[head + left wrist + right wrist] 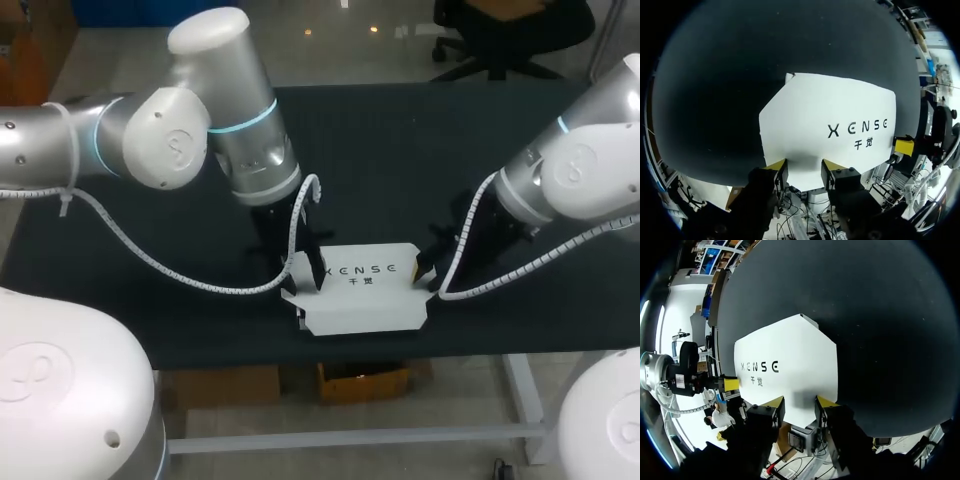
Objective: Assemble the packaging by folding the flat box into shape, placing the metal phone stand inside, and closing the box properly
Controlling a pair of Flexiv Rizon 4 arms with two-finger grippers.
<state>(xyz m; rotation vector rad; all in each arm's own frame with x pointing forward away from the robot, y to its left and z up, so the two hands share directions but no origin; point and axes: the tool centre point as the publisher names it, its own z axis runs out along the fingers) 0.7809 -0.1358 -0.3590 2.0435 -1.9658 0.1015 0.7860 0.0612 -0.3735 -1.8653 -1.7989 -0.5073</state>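
flat box (360,290), lower middle of frame on table (400,150): not yet folded, phone stand unseen, packing and closing left; left end effector (804,169) and right end effector (799,405) released, straddling its edges.

box (355,295): white cardboard, still flat, not folded into shape; dark print on the rear half of its top face; lies broad side up on the black table (400,150), near the front edge, about mid-width, long side across; small tabs stick out at both short ends; front-left corner possibly lifted a little, head view too coarse to confirm
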